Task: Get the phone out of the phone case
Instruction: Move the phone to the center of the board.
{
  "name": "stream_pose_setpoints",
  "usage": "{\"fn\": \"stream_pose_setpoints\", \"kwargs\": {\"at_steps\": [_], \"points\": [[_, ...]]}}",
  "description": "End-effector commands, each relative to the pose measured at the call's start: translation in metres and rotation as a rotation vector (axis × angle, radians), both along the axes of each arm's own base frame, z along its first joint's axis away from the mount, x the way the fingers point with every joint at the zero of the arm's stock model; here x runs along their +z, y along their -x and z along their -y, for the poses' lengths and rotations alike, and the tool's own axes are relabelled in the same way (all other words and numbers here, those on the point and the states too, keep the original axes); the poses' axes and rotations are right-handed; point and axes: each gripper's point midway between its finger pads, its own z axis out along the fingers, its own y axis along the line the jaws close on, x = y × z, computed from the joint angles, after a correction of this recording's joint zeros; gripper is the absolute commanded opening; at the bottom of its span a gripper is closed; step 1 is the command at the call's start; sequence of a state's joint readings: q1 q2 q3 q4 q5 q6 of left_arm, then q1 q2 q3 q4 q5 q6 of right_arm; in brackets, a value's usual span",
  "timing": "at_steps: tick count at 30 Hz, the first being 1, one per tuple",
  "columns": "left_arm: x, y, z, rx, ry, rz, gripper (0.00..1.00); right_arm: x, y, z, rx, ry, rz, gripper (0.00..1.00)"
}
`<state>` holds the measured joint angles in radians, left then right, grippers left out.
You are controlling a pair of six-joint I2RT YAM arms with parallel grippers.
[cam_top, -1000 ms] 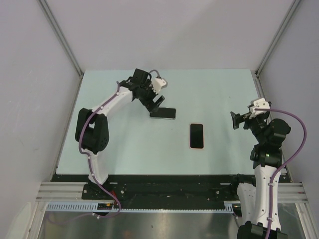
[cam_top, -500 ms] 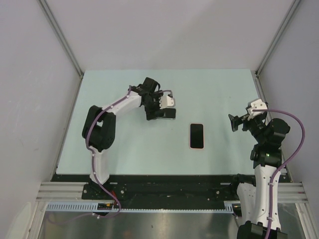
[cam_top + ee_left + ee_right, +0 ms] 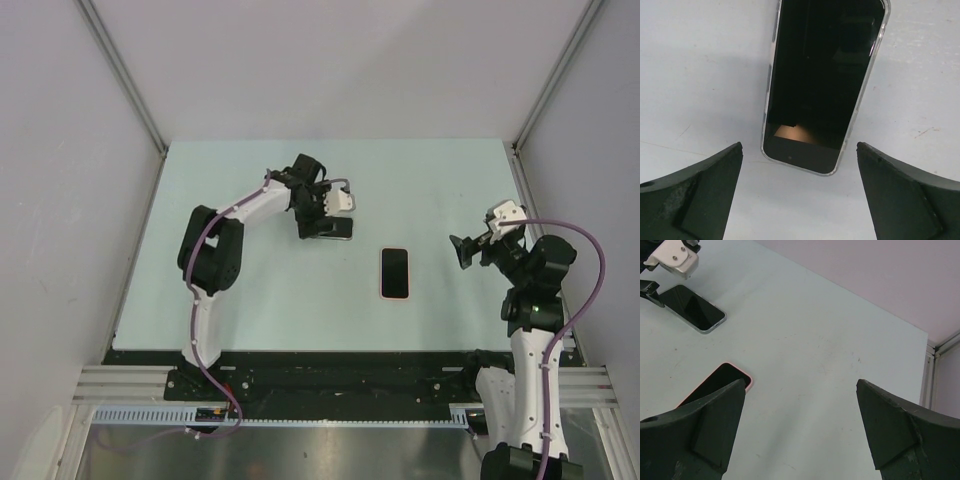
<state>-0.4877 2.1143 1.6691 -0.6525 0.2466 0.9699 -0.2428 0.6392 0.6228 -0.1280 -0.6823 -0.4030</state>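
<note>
A dark phone with a clear, silvery rim (image 3: 340, 231) lies flat on the pale table. In the left wrist view this phone (image 3: 822, 80) lies just ahead of my left gripper (image 3: 800, 200), which is open and empty, with one finger to each side of the phone's near end and not touching it. In the top view my left gripper (image 3: 316, 222) hovers over the phone's left end. A second phone in a pink case (image 3: 396, 272) lies mid-table, screen up. My right gripper (image 3: 468, 250) is open and empty to the right of it. The right wrist view shows the pink-cased phone (image 3: 715, 385) at the lower left.
The right wrist view also shows the silvery-rimmed phone (image 3: 692, 308) and the left wrist's white camera housing (image 3: 672, 257). Grey walls and metal corner posts (image 3: 540, 95) enclose the table (image 3: 250, 290). The table's right edge (image 3: 927, 347) is near the right arm.
My left arm has swung right and down, bringing its open gripper over the left end of the silvery-rimmed phone. My right gripper has shifted slightly left. Neither phone has moved.
</note>
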Motion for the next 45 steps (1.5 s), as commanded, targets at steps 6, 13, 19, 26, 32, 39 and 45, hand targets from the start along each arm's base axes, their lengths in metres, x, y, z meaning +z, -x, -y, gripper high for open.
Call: {"fn": "stream_pose_setpoints", "kwargs": {"at_steps": [6,13,19,26,32,39,45], "points": [[0.002,-0.026,0.012,-0.012,0.002,0.036,1.00,0.009,0.005,-0.002,0.024,0.011,0.036,0.97],[-0.005,-0.004,0.015,-0.079,0.007,-0.075,1.00,0.010,0.006,-0.002,0.025,0.015,0.039,0.97],[-0.006,0.010,0.020,-0.126,0.035,-0.134,1.00,0.009,0.006,-0.003,0.028,0.018,0.037,0.97],[-0.012,0.007,0.023,-0.135,0.018,-0.135,1.00,0.009,0.006,-0.002,0.027,0.020,0.039,0.96],[-0.016,-0.006,0.024,-0.115,-0.003,-0.114,1.00,0.009,0.006,-0.002,0.026,0.021,0.038,0.96],[-0.026,-0.001,0.026,-0.139,-0.036,-0.120,1.00,0.009,0.006,-0.001,0.025,0.025,0.040,0.96],[-0.004,0.003,0.035,-0.198,0.023,-0.093,1.00,0.009,0.006,-0.001,0.025,0.028,0.041,0.96]]}}
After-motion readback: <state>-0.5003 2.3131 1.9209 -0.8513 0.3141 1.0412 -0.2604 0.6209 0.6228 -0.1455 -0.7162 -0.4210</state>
